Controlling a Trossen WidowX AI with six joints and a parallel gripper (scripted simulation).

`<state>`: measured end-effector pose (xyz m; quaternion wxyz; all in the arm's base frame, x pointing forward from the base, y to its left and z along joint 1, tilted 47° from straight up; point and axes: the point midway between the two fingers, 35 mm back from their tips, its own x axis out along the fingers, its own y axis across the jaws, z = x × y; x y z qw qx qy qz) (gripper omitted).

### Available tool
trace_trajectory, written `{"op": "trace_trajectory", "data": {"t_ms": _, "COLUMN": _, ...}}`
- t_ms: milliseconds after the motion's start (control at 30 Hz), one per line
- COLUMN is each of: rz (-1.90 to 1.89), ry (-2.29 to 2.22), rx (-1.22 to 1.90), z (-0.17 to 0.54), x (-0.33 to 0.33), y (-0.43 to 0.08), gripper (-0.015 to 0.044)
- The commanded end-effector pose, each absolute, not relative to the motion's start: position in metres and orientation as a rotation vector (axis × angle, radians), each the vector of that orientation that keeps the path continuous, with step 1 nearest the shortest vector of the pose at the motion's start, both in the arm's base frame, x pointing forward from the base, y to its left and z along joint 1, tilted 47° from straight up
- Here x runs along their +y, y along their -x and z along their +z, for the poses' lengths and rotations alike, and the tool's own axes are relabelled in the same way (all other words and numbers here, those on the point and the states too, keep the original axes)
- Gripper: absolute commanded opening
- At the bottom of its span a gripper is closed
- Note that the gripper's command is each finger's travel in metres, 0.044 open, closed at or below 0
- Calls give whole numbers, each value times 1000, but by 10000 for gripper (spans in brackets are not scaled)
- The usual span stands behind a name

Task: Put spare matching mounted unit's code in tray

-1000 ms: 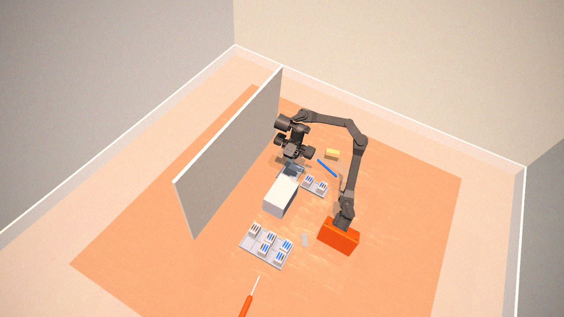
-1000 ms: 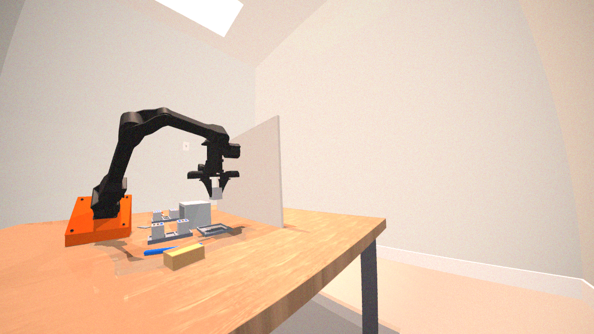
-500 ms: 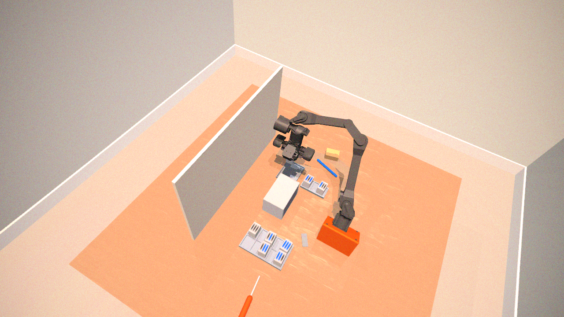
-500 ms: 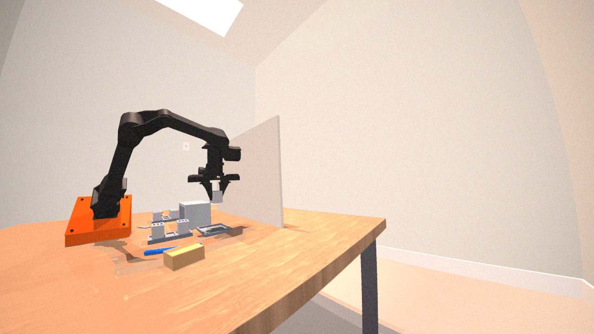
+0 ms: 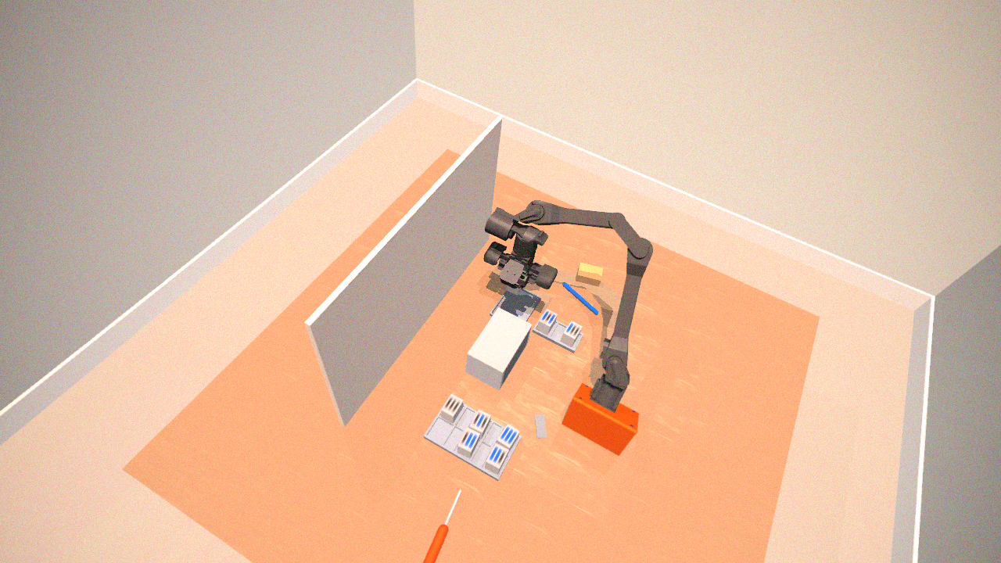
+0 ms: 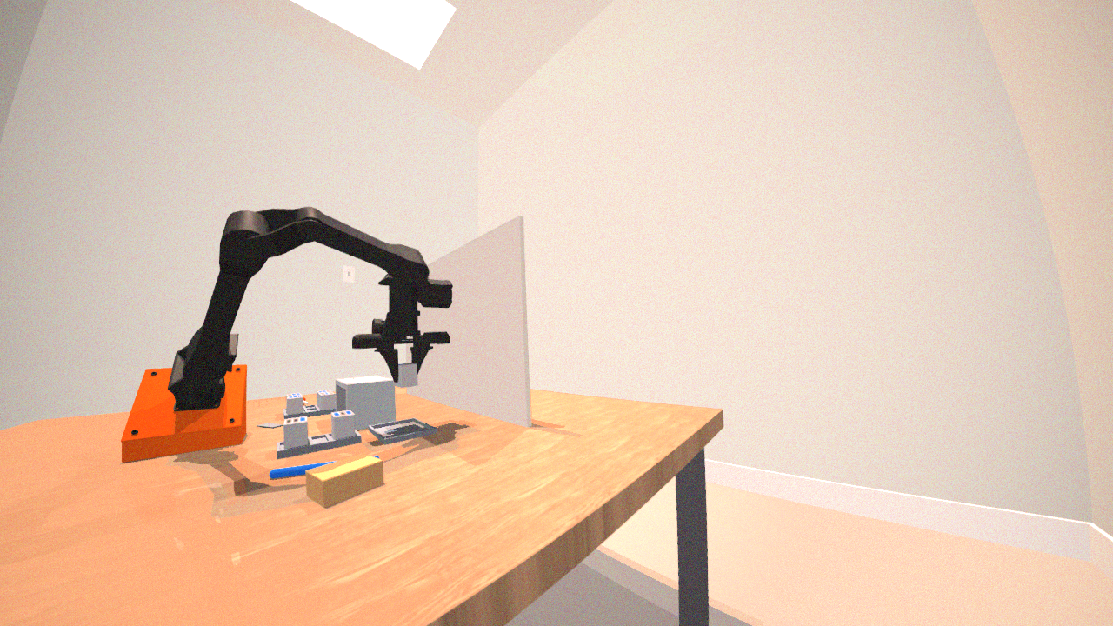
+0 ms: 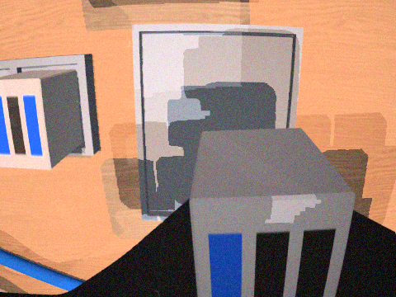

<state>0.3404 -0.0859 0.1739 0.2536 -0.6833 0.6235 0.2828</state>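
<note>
My gripper [image 6: 407, 373] is shut on a grey block-shaped spare [image 6: 408, 376] [image 7: 272, 165], whose top shows one blue and two black stripes. It holds the spare above the table, over the near edge of the flat grey tray [image 5: 498, 306] [image 6: 400, 430] [image 7: 162, 62] in the wrist view. No unit shows in the visible part of the tray; its lower right is hidden by the held spare. A white box [image 5: 500, 335] [image 6: 369, 401] stands beside the tray. I cannot identify the mounted unit or read a code on its back.
A small rack [image 5: 560, 338] with two striped blocks stands beside the tray. A larger rack [image 5: 439, 435] holds several more. A tall panel [image 5: 420, 280] [image 6: 489, 327] stands close behind the gripper. A blue pen [image 5: 580, 298] [image 7: 37, 270], yellow block [image 5: 590, 273] [image 6: 344, 481] and screwdriver [image 5: 435, 543] lie around.
</note>
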Motion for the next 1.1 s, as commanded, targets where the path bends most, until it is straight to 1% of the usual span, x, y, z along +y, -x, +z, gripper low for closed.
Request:
{"op": "trace_trajectory", "data": {"t_ms": 0, "rz": 776, "ry": 1862, "rx": 1703, "z": 170, "x": -89, "y": -339, "gripper": 0}}
{"op": "trace_trajectory", "data": {"t_ms": 1067, "rz": 768, "ry": 1858, "rx": 1713, "z": 152, "x": -109, "y": -339, "gripper": 0}}
